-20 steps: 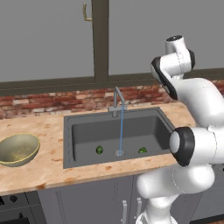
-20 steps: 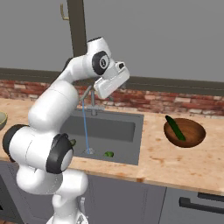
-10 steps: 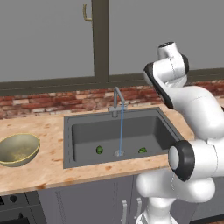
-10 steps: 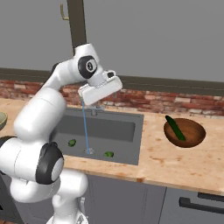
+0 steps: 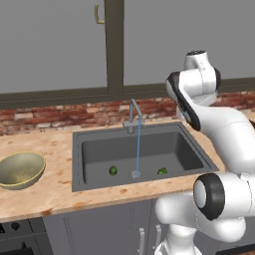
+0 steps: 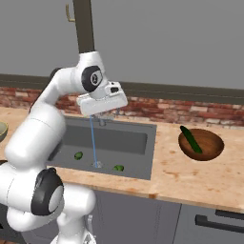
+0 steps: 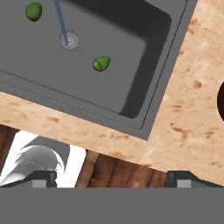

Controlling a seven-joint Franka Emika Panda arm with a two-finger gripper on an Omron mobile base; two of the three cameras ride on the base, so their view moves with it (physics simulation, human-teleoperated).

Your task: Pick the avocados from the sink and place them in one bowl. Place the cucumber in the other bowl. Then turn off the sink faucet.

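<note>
Two avocados are lying on the floor of the sink (image 5: 79, 149), well apart: one avocado (image 5: 113, 170) to the left of the round drain (image 5: 135, 174), the other avocado (image 5: 162, 171) to the right of it; in the hand view they are showing at (image 7: 33, 11) and (image 7: 101, 63), with the drain (image 7: 69, 40) between them. A thin blue stream of water (image 5: 138, 147) is falling from the sink faucet (image 5: 133, 113) straight onto the drain, so the tap is running. The cucumber (image 6: 191, 139) is lying tilted inside the dark reddish-brown bowl (image 6: 212, 147) on the worktop (image 6: 190, 176) right of the sink. The olive-yellow bowl (image 5: 20, 170) is sitting on the worktop left of the sink, holding nothing. The gripper (image 6: 102, 102) is hanging high above the basin, near the faucet spout, pointing down, touching nothing. In the hand view only the finger bases are showing at the bottom edge, set wide apart with nothing between them; how far open the tips are, cannot tell. A brick backsplash (image 5: 50, 115) is running behind the sink.
</note>
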